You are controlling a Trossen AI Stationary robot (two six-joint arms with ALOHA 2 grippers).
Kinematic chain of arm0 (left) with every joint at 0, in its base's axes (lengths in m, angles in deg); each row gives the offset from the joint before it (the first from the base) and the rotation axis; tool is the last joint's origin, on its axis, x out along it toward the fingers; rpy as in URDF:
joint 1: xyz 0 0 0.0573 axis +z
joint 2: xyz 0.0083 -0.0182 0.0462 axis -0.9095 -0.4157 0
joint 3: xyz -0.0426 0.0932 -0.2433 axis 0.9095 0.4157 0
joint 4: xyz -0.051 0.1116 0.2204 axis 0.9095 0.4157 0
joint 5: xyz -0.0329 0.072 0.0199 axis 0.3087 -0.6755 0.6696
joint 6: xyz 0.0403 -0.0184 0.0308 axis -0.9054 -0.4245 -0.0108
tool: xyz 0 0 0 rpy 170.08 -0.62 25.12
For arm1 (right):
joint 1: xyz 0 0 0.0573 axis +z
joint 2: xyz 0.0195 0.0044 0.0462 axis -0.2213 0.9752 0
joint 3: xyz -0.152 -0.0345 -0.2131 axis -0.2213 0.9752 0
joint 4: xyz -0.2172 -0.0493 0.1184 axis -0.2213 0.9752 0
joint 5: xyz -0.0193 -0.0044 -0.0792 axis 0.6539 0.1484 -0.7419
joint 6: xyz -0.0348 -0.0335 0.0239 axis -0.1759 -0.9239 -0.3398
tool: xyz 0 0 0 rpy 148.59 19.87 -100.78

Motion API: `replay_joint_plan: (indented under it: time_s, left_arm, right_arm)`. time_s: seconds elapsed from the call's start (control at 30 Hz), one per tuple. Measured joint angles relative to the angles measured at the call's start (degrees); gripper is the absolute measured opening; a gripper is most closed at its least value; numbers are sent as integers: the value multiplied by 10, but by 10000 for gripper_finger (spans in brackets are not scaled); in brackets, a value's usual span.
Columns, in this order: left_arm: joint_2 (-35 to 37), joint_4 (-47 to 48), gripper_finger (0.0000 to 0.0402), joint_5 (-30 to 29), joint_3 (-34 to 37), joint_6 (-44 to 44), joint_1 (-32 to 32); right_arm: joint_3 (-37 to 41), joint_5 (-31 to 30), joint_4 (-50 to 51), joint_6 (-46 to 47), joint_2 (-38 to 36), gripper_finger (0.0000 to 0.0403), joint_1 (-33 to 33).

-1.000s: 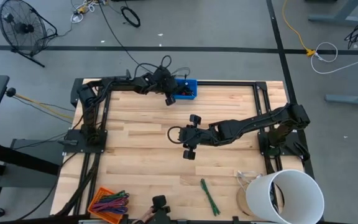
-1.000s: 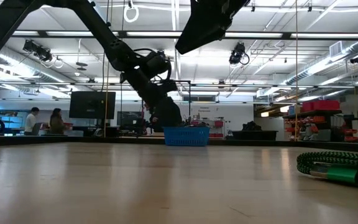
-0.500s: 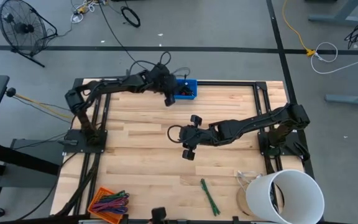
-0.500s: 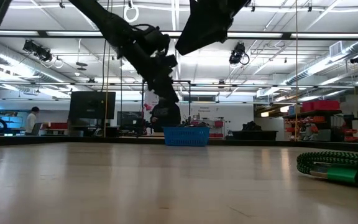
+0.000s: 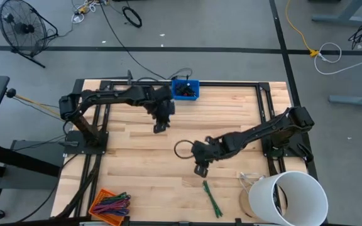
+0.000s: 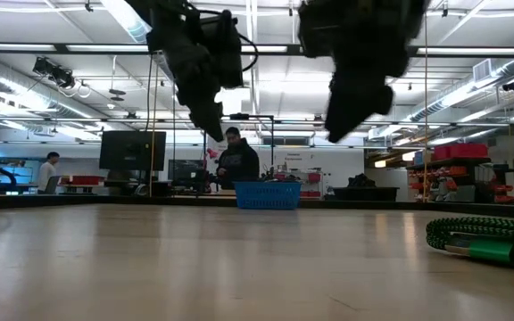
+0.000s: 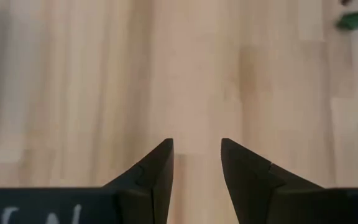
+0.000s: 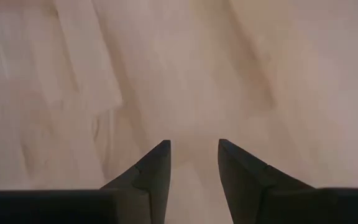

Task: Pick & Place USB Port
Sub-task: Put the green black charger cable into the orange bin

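High view: our left gripper [image 5: 159, 123], fingers apart and empty, sits nearer the blue bin [image 5: 185, 90] of USB parts, down-left of it; right gripper [image 5: 199, 164] also parted, empty.

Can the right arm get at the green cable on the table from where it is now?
Probably yes. The right claw hangs open and empty above bare wood, and the green cable lies just beyond it with nothing between; the white bucket stands off to the side.

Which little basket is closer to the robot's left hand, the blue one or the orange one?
The blue basket, at the table's far edge. The left end effector hangs just in front of it, while the orange basket sits at the opposite, near corner.
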Motion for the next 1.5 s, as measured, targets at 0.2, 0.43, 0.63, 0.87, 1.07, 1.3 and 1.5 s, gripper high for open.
replay_joint_plan:
  time_s: [0.2,0.43,0.63,0.87,1.07,1.3,1.5]
  left_arm:
    - [0,6,138,-27,0,38,-57]
    - [0,6,138,-68,0,69,-101]
    - [0,5,138,-98,0,101,-119]
    - [-1,7,138,-108,0,113,-131]
    - [-1,5,138,-108,0,113,-132]
    - [-1,5,138,-108,0,113,-132]
    - [-1,6,138,-108,0,113,-131]
  right_arm:
    - [52,26,-61,113,0,134,65]
    - [61,-10,-64,249,0,134,154]
    - [61,-49,-63,343,25,134,210]
    - [61,21,-92,382,77,134,215]
    - [61,26,-92,397,80,134,213]
    - [60,25,-103,386,95,134,213]
    - [59,26,-116,384,114,112,211]
